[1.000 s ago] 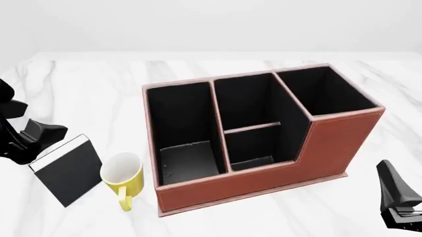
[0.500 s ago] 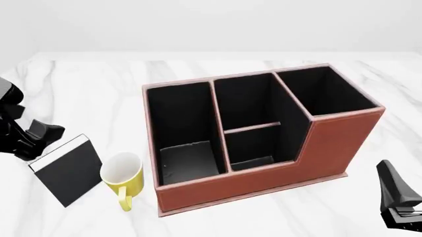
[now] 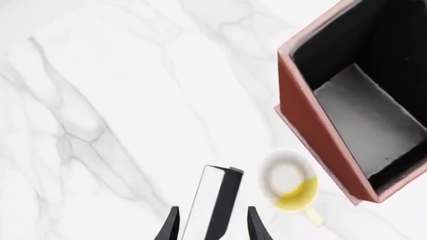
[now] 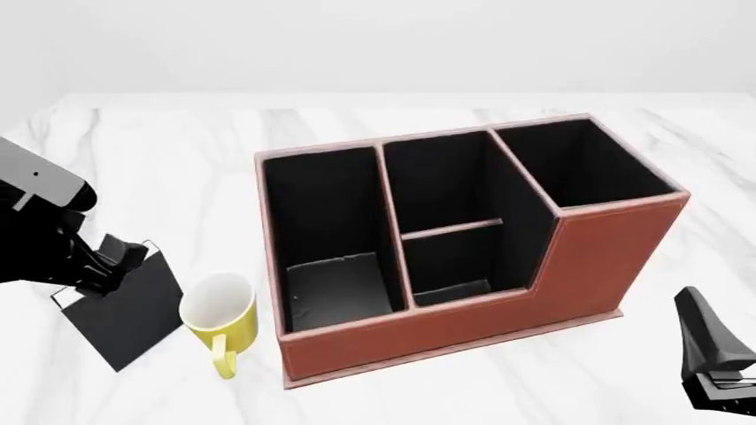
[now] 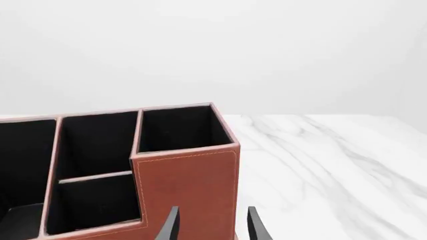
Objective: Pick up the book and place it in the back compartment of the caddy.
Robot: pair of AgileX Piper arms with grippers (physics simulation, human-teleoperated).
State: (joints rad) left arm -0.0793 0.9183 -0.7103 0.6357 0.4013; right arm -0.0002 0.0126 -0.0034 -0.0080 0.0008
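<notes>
Black book [image 4: 124, 314] straddled by the left claw [image 3: 212, 231] at the near left of the surface [image 4: 154, 150].
It stands just left of the yellow mug [image 4: 219, 320]; the claw's fingers [image 3: 168, 229] are parted on either side of it, whether touching I cannot tell. Right of the mug sits the reddish-brown caddy [image 4: 473, 319], its back compartment [image 4: 455, 261] holding nothing. The right claw [image 5: 212, 231] hangs released at the near right.

Left gripper [image 4: 115, 258] moved from 9 o'clock of book [image 4: 122, 317] onto book's top edge, at 8 o'clock of caddy. Fingers [image 3: 171, 226] now straddle book top, one each side, still apart. White page edge now mostly hidden behind gripper.
</notes>
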